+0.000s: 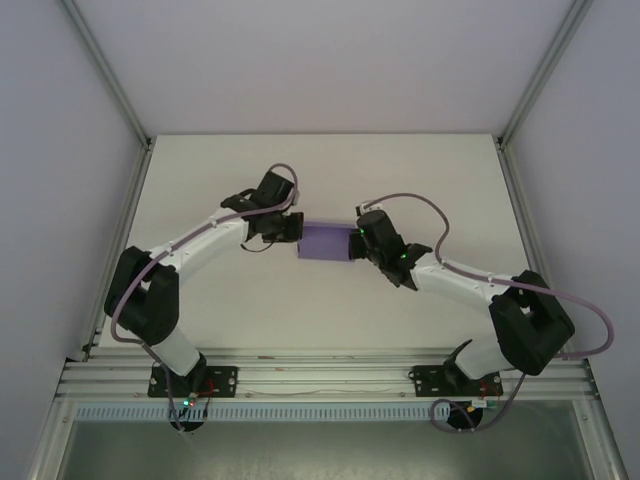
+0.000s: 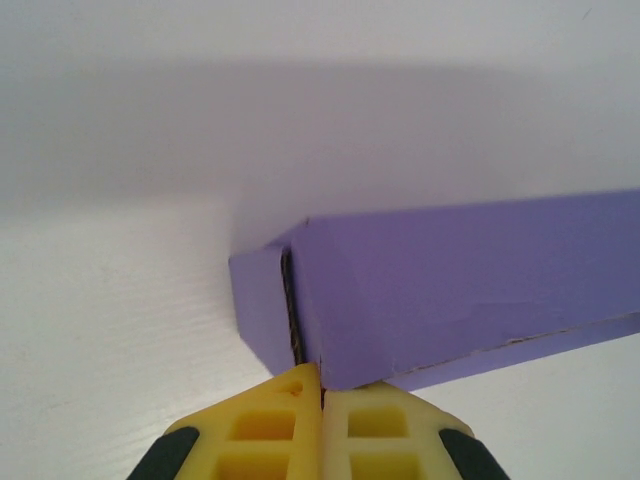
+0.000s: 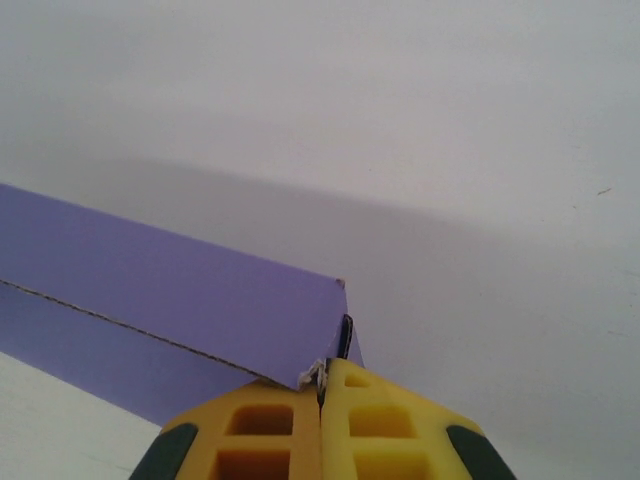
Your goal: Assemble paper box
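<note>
Top view: the box (image 1: 325,242) is at the middle of the table (image 1: 320,170), with the left gripper (image 1: 297,233) at its left end and the right gripper (image 1: 352,243) at its right end. Open tabletop lies on every side.

Left wrist: the left gripper (image 2: 322,385) is closed on the box's (image 2: 450,290) end corner, seemingly on a flap edge.

Right wrist: the right gripper (image 3: 322,378) is closed on the box's (image 3: 170,290) end edge.

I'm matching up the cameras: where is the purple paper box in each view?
Top external: paper box mid-table, between left claw and right claw.
Left wrist: centre to right edge, above the claw.
Right wrist: left half, reaching the claw.
Shared landmark: the white table.
</note>
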Controlling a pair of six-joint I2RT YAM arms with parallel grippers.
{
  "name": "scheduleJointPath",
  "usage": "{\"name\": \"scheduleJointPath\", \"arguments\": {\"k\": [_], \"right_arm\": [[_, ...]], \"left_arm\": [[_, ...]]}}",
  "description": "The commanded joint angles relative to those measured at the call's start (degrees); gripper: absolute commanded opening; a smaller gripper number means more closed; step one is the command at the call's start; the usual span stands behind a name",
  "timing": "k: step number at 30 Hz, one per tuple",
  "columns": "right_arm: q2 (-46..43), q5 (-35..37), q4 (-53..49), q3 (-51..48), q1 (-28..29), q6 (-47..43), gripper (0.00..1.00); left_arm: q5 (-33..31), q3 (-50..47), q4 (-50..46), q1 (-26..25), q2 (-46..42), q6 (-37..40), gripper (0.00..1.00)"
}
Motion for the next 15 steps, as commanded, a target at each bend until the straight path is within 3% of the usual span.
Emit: {"name": "scheduleJointPath", "arguments": {"k": [1,5,11,15], "right_arm": [[2.4,-1.2,0.4,-5.1,1.7,-4.0,0.0],[3.8,-1.7,5.1,-7.7,2.7,-4.6,0.02],[2.7,4.2,-2.2,-3.1,2.7,0.9,0.17],[-1.1,3.3,-6.6,0.7,2.6,1.2,0.4]], "left_arm": [[-2.4,-5.2,-0.7,-2.3,2.2,1.7,0.0],[-2.6,-7.8,2.0,-2.4,2.5,0.6,0.0],[-3.2,-7.4,2.0,-2.4,3.0,0.9,0.0],[-3.3,-7.1,2.0,-2.4,2.9,0.9,0.0]]}}
